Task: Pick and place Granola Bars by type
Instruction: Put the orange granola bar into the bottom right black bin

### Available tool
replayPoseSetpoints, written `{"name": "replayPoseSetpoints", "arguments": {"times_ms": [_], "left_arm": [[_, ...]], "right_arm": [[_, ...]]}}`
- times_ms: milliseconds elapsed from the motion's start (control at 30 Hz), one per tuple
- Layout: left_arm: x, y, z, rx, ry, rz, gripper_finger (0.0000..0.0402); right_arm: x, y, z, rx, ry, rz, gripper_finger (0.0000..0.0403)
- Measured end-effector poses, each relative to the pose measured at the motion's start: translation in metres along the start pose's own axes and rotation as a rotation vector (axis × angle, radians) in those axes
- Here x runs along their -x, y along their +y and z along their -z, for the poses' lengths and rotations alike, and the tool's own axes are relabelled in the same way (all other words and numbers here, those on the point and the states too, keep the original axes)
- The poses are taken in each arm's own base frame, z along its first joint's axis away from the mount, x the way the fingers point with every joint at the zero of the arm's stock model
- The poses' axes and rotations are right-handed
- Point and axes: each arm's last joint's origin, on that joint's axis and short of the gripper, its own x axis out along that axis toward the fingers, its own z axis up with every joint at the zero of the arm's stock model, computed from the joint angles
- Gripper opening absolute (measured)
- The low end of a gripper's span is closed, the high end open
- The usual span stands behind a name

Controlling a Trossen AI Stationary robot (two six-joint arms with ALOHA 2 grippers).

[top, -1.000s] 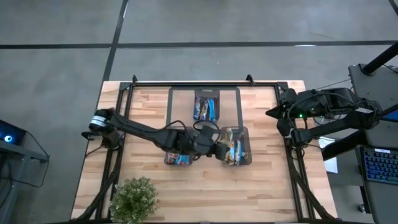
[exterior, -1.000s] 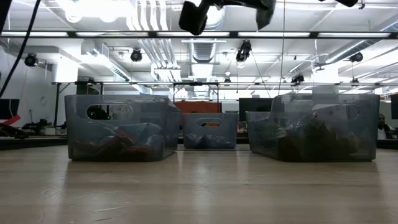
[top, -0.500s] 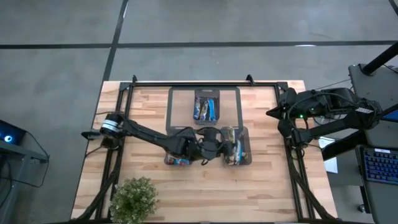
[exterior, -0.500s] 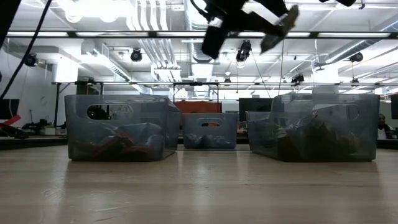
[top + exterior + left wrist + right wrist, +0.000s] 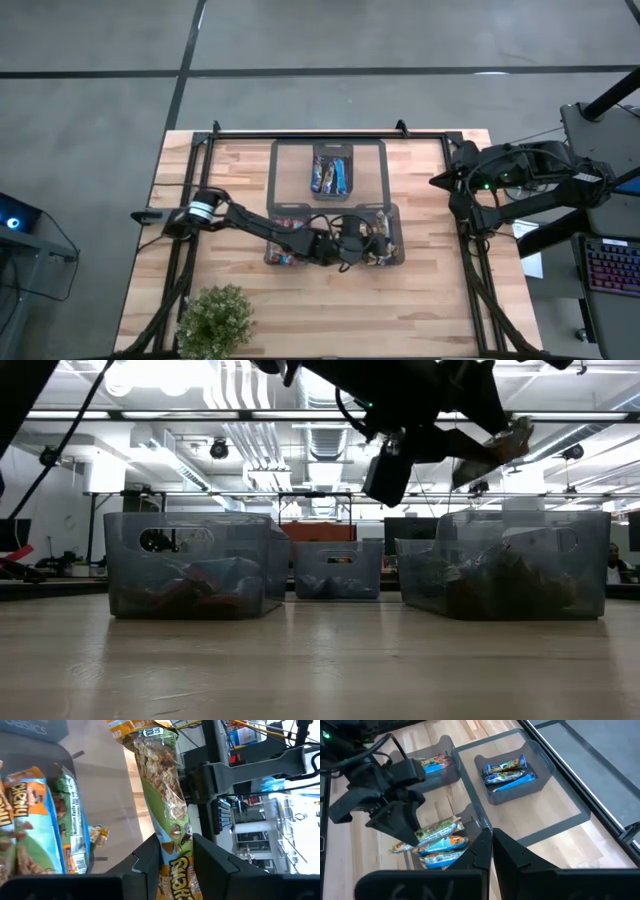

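Overhead, the left gripper's dark fingers pinch a slim, crinkly foil granola bar above a translucent plastic bin.

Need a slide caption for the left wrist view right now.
Left gripper holds a green-wrapped granola bar above a bin of similar bars.

Three bins on the table: one at the back middle with bars in it, then two side by side nearer the front, left bin and right bin. The left gripper hangs over the right bin holding a granola bar above the bars lying in there. Potted plant at the front left corner, and the right arm is parked at the table's right edge.
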Motion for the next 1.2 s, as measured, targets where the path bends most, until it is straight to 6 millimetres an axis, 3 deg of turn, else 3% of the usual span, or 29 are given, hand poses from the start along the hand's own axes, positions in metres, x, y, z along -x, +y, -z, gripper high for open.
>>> {"name": "replayPoseSetpoints", "arguments": {"times_ms": [167,333,533,1200], "left_arm": [[-0.005,0.006,-0.006,-0.014,0.029,-0.042,0.009],[-0.016,0.011,-0.024,-0.04,0.131,-0.067,0.009],[-0.025,0.02,-0.044,-0.031,0.137,-0.132,0.009],[-0.023,0.031,-0.045,-0.015,0.193,-0.242,0.009]], "right_arm": [[0.0,0.0,0.0,0.001,0.001,-0.002,0.0008],[0.0,0.0,0.0,0.0,0.003,-0.005,0.0008],[0.0,0.0,0.0,-0.005,0.003,-0.006,0.0008],[0.0,0.0,0.0,-0.005,0.003,-0.006,0.0008]]}}
